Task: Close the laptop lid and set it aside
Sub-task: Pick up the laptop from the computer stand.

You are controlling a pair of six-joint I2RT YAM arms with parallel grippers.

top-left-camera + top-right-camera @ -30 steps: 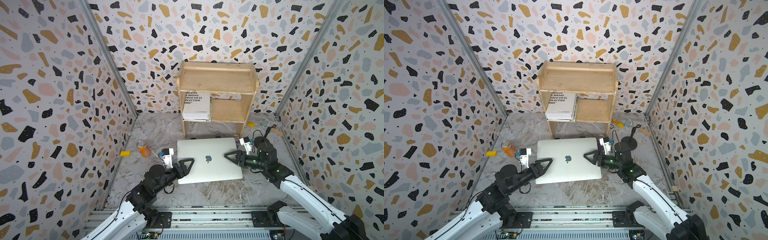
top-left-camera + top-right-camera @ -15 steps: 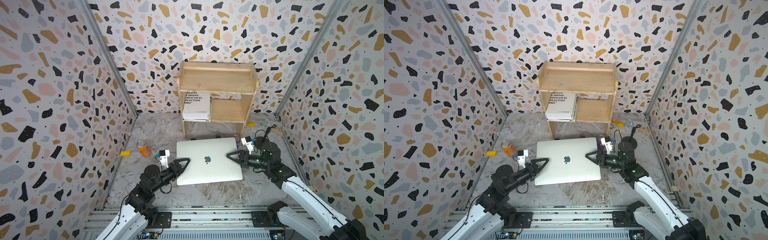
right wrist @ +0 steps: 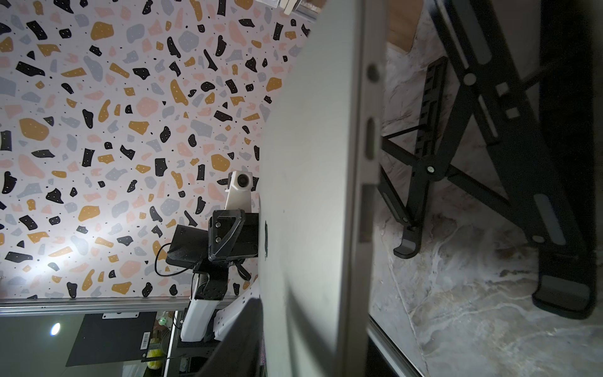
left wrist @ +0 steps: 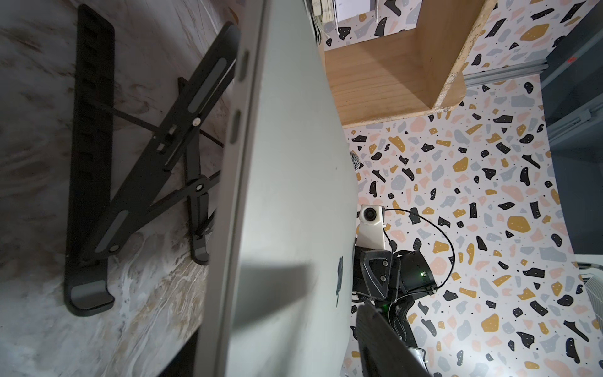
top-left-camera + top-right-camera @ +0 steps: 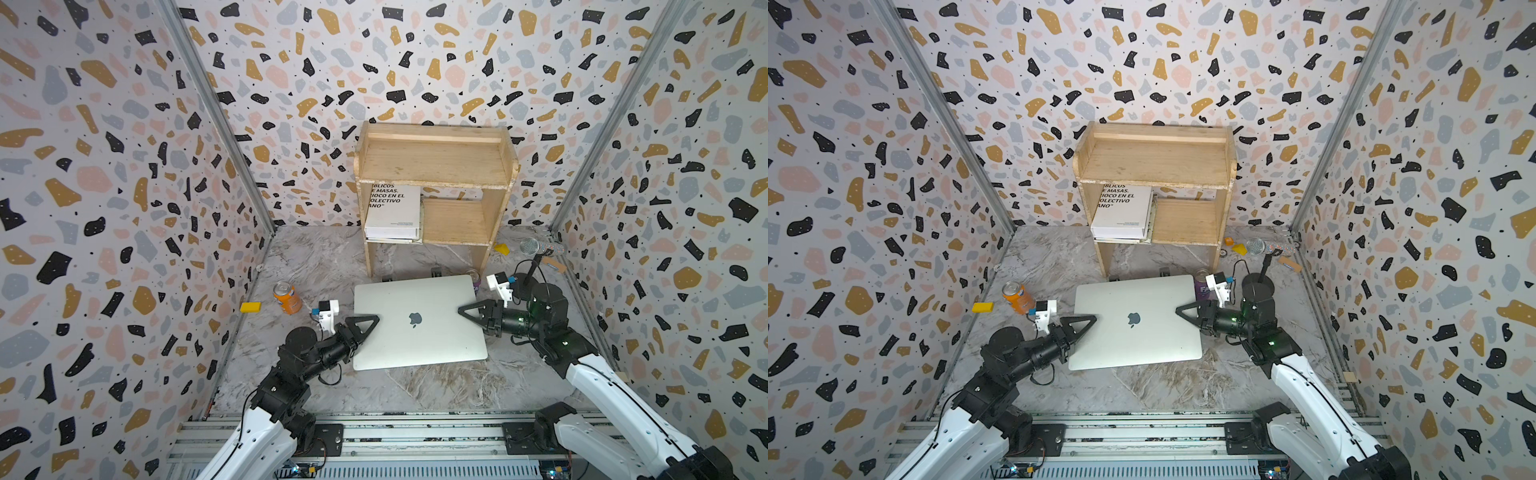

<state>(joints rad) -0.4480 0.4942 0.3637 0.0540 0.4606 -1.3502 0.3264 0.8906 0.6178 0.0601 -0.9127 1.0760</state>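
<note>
Both top views: laptop (image 5: 419,345) (image 5: 1136,345) closed, lid (image 5: 415,297) up, logo showing, mid-desk (image 5: 316,257) before the shelf (image 5: 436,166). Left gripper (image 5: 372,320) at its left edge, right gripper (image 5: 462,311) at its right edge, a black finger of each lying over the lid. Orange can (image 5: 286,297) just beyond the left gripper. Left wrist: laptop (image 4: 287,196) edge runs between the jaws, which straddle it; clamped or not, cannot tell. Stand (image 4: 140,182) under the laptop, feet on the desk. Right wrist: laptop (image 3: 310,196) edge likewise between the jaws; grip cannot be told. Stand (image 3: 489,163) beneath.
</note>
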